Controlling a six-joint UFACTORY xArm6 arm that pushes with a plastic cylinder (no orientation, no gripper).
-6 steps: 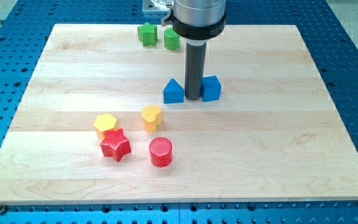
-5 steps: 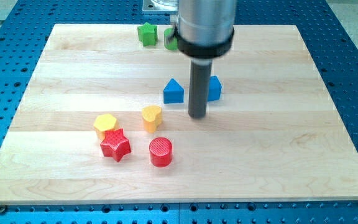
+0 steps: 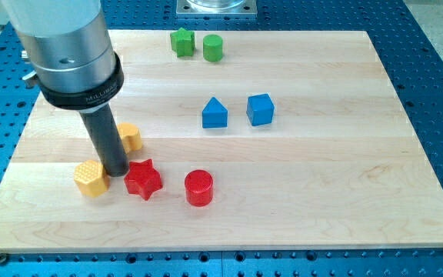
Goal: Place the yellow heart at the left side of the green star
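Camera view: two yellow blocks (image 3: 91, 178), two green.

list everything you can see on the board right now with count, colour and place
green star: 1, green, view's top, left of the cylinder
green cylinder: 1, green, view's top
blue blocks: 2, blue, centre; a house-like one and a cube to its right
yellow heart: 1, yellow, left of centre, partly behind the rod
yellow hexagon: 1, yellow, lower left
red star: 1, red, right of the rod
red cylinder: 1, red, lower centre
wooden board: 1, light wood
my tip: 1, dark rod, between yellow hexagon and red star
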